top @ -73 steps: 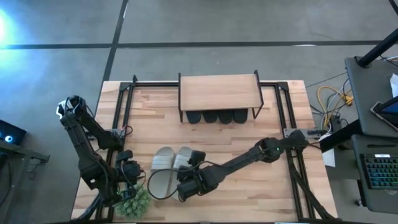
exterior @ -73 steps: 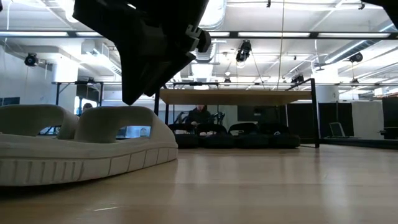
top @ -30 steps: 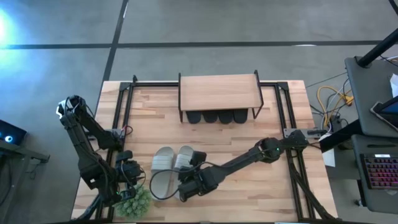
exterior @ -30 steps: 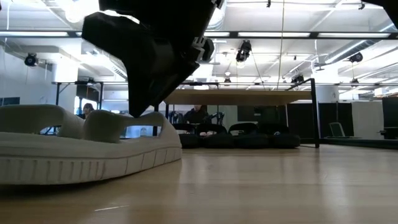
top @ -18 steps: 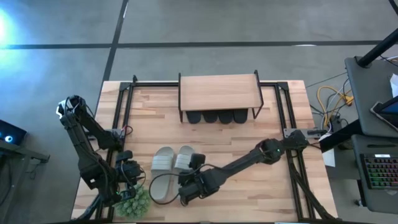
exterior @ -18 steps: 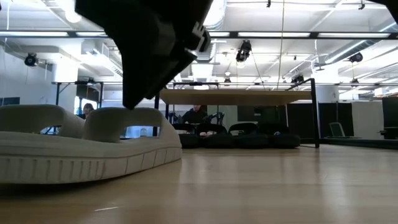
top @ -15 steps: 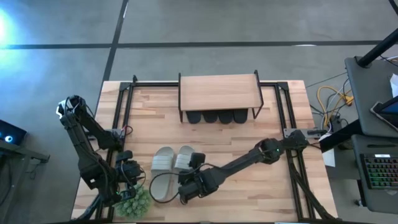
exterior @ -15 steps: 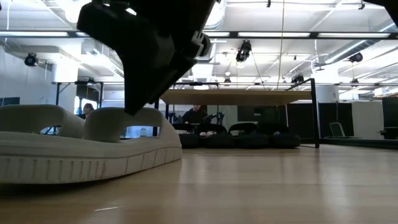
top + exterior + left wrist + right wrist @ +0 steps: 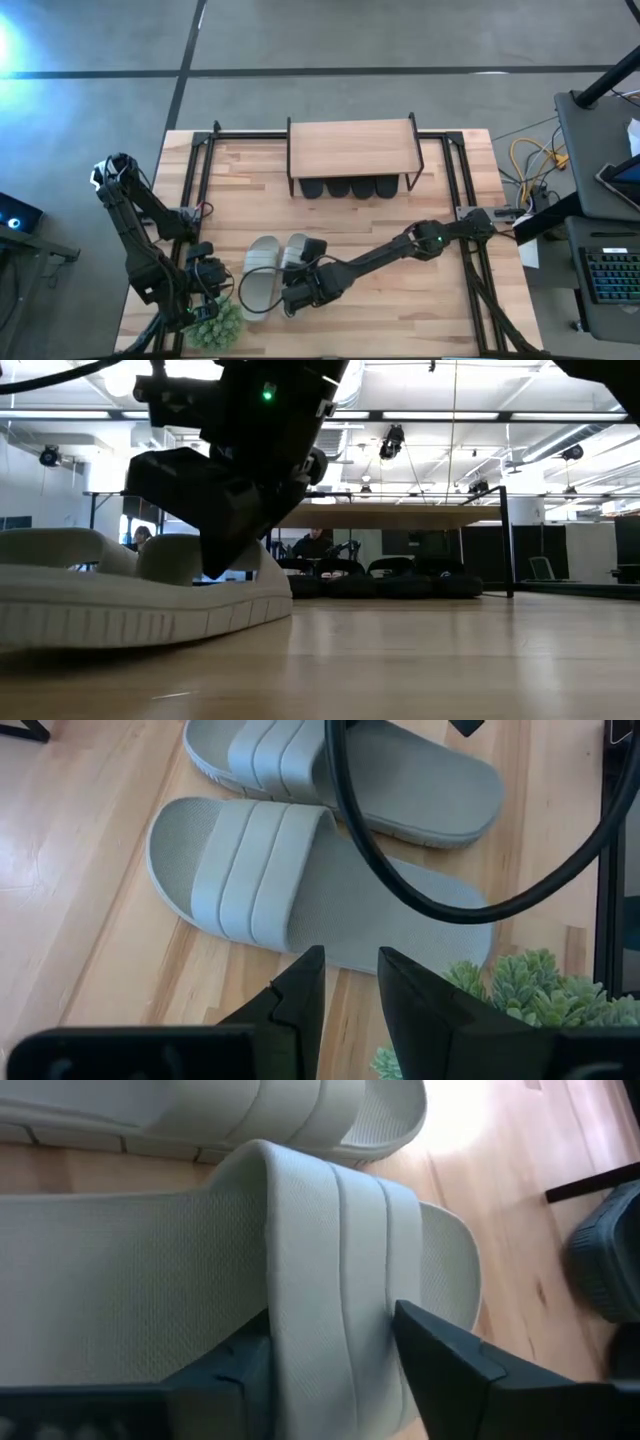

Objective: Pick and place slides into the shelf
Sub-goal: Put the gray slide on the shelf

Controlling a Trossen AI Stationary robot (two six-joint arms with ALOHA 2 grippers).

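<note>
Since a moment ago, the right gripper has shifted left along the table and dropped lower over the pale slides, so that its two fingers now straddle the wide strap of the nearer slide; the jaws stand wide, one on each side of the strap, and whether they already press on it cannot be told. From table height the gripper body covers that slide's strap, with the thick ribbed sole resting flat on the wood. Both pale slides lie side by side near the front of the table, toes toward the shelf, well apart from it. Under the shelf's wooden top the black slides sit in a row. The left gripper waits at the front left corner, next to a small green plant, its fingers parted by a narrow gap and holding nothing, pointed at the pale pair.
</note>
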